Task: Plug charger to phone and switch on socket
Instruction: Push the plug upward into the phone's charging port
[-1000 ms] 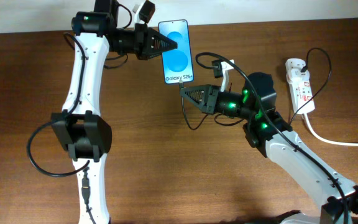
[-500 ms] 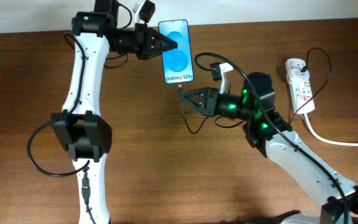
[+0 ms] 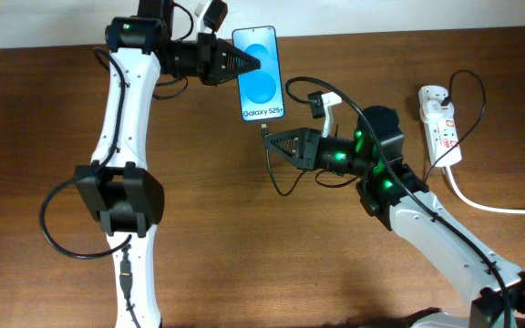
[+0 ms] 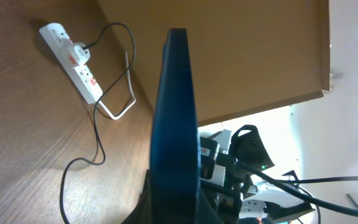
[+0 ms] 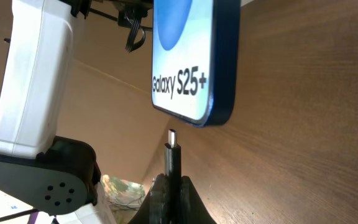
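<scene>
L jaws pinch phone (image 3: 259,75), R jaws pinch charger (image 5: 173,158) plug below it; port hidden.

White-shelled arms (image 3: 119,100), black joints (image 3: 118,199), green indicator lights (image 3: 337,156)

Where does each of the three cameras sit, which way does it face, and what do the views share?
Overhead: above the table, looking straight down; shows both arms, the left end effector gripping the phone, and the right end effector holding the charger.
Left wrist: looks along the phone's edge toward the socket; its fingers show at the bottom.
Right wrist: looks past the charger tip at the phone screen; its fingers show at the bottom.
Shared: the phone in all three; the socket in overhead and left wrist.
</scene>
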Controlling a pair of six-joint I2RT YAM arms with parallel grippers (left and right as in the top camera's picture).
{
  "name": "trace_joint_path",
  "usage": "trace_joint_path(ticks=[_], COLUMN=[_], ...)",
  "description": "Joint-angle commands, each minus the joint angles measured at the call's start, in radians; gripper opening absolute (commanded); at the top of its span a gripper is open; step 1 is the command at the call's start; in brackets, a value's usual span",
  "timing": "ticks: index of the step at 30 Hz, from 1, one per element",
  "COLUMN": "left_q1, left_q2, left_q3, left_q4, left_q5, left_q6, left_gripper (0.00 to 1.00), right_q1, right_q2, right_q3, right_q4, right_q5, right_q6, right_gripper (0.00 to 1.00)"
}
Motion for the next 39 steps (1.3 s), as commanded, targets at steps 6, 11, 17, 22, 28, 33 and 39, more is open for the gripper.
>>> trace_joint_path(ticks=[6, 11, 17, 22, 28, 33, 39], left_q1=[-0.004, -0.008, -0.008, -0.032, -0.036, -0.064, -0.057], left_q2=[-0.007, -0.007, -0.007, -0.007, -0.007, -0.007, -0.007], left_q3=[0.016, 0.016, 0.016, 0.016, 0.016, 0.016, 0.016], left_q4=[0.006, 0.004, -0.014, -0.013, -0.014, -0.013, -0.013], left_q5=[0.064, 0.066, 0.066, 0.063, 0.063, 0.063, -0.003], left_q6=[-0.013, -0.013, -0.013, -0.004, -0.001, 0.003, 0.003], left_gripper=[0.00, 0.00, 0.00, 0.00, 0.00, 0.00, 0.00], right_q1=[-0.006, -0.006, -0.006, -0.006, -0.058, -0.064, -0.064], right_q2=[0.002, 0.002, 0.002, 0.002, 0.002, 0.013, 0.013], right_q3=[0.007, 0.007, 0.007, 0.007, 0.007, 0.008, 0.007], right_q4=[0.031, 0.031, 0.031, 0.039, 0.102, 0.143, 0.183], right_q5=[0.000, 0.003, 0.029, 0.048, 0.055, 0.082, 0.069], right_q6=[0.009, 0.009, 0.009, 0.009, 0.054, 0.072, 0.072], right_gripper=[0.04, 0.04, 0.04, 0.04, 0.04, 0.04, 0.05])
